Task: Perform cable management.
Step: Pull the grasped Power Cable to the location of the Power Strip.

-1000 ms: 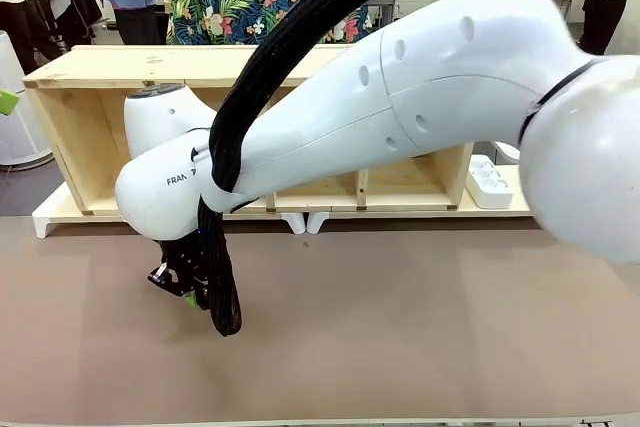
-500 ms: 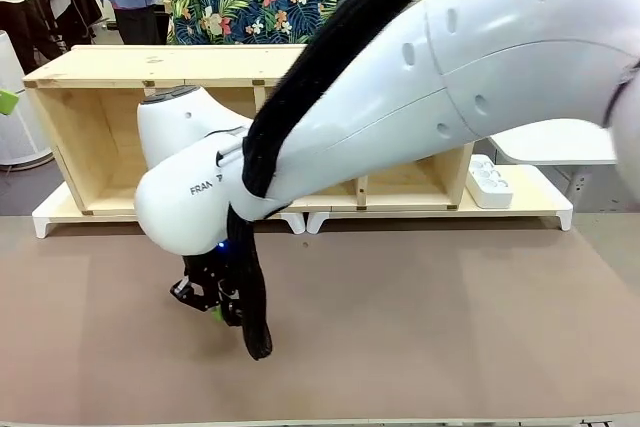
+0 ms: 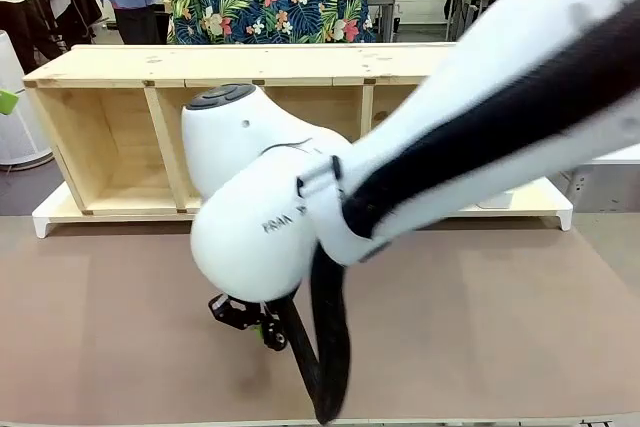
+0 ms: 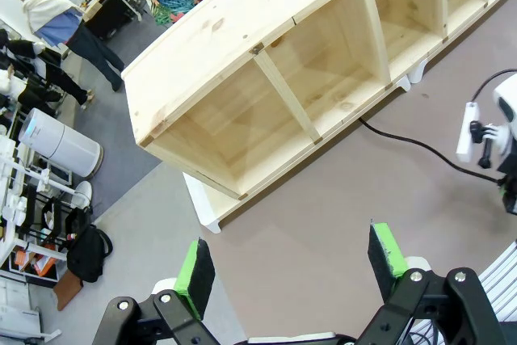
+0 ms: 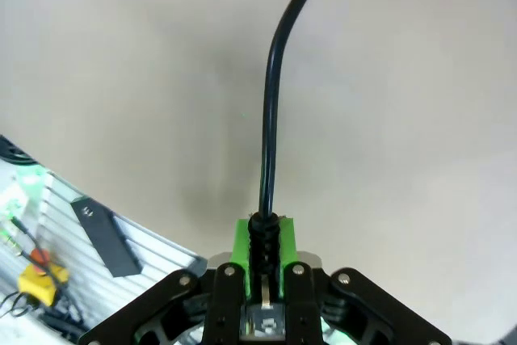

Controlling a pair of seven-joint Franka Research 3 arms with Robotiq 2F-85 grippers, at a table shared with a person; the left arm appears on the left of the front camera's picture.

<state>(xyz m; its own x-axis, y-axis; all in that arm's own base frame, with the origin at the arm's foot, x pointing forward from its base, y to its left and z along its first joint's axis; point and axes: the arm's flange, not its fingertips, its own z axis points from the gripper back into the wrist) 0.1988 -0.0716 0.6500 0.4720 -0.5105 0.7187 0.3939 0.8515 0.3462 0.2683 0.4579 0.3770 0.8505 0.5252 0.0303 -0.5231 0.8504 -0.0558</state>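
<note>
The right end effector (image 5: 265, 236) is clamped shut on the cable (image 5: 270, 127), its green pads (image 5: 241, 236) pinching the ribbed collar at the cord's end. From there the thin black cord runs up the middle of the right wrist frame, bends toward the upper right and leaves at the top edge, with the worktop (image 5: 121, 78) behind it. In the front view the same end effector (image 3: 262, 327) hangs in the lower centre-left of the frame, just above the brown worktop. It is tucked under the white right arm (image 3: 260, 217), which sweeps in from the upper right with its thick black hose (image 3: 325, 347) looping down beside it. The thin cord is hard to pick out against that hose, so I cannot tell where it lies in this view. The left end effector (image 4: 291, 260) stands open at the bottom of the left wrist frame, pads wide apart with nothing between them, well above the worktop. Beyond it a stretch of the cable lies on the worktop, running from the foot of the wooden shelf unit (image 4: 266, 94) at centre right toward the right edge of the frame. The shelf unit's open compartments face the robot.
</note>
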